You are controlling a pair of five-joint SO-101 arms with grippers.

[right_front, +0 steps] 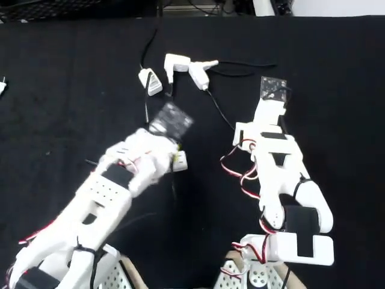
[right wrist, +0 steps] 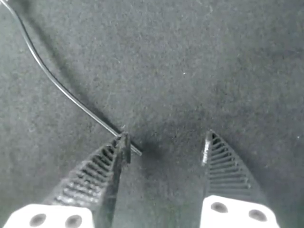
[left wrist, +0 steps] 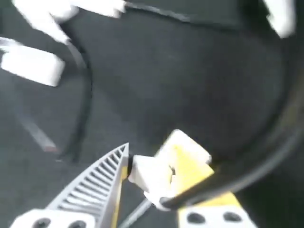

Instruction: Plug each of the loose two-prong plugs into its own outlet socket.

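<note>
**Clerk:** Nearest item first?

**Inspector:** The left gripper is mid-table, fingers clamped on a white plug. The plug's black cable runs off to one side.

**Clerk:** Handling?

**Inspector:** My judgement is that it is light, rigid moulded plastic, smooth enough to twist between the pads. The stiff cable will tug at it. Hold the body across its flat sides, behind the prongs, never by the cord.

**Clerk:** The other arm?

**Inspector:** The right gripper hangs over bare cloth, fingers spread and empty. A thin wire lies just beside one tip.

**Clerk:** Farther out?

**Inspector:** A cluster of white bodies sits near the far edge of the table. Socket or plug, I cannot tell.
</note>
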